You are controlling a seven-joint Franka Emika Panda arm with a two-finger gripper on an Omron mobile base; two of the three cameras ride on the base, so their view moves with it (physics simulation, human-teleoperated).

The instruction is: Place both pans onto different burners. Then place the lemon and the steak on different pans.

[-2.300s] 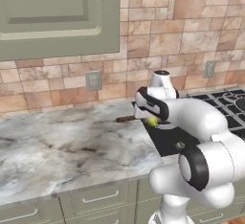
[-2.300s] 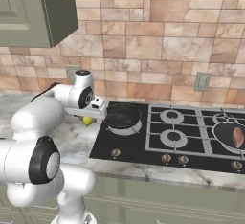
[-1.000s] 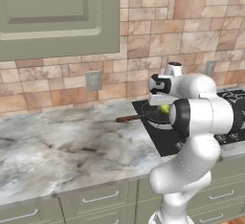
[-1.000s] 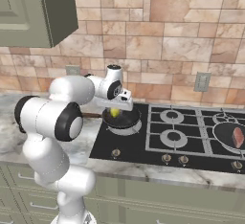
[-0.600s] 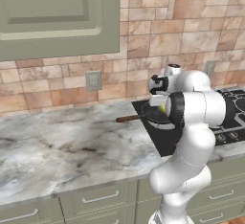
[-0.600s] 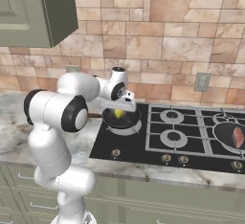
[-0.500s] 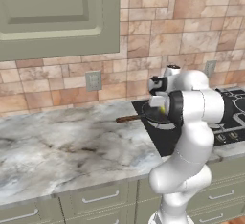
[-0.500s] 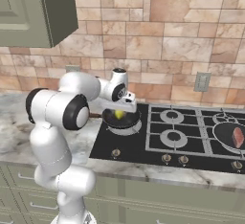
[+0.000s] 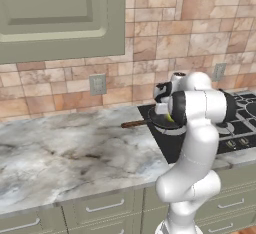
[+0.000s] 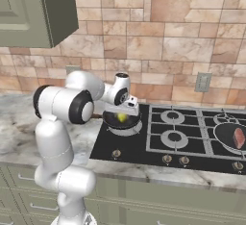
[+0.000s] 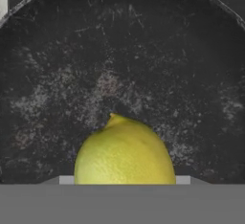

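Lemon (image 11: 124,151): yellow-green, dimpled skin, nub end up, sitting low between the gripper (image 10: 126,112) fingers over the wooden-handled pan (image 11: 119,65). Can't tell if it's clamped or let go. Pan is round, black, scuffed grey inside, on the left front burner; brown handle (image 9: 134,124) sticks out over the marble counter (image 9: 60,153). Second pan (image 10: 229,135) with the red steak (image 10: 238,137) on the right burner. Arm blocks the left-side look at the pan.

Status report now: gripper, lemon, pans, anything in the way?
Gripper over wooden-handled pan, lemon between its fingers, just above pan floor. Steak already in far pan. Nothing in the way.
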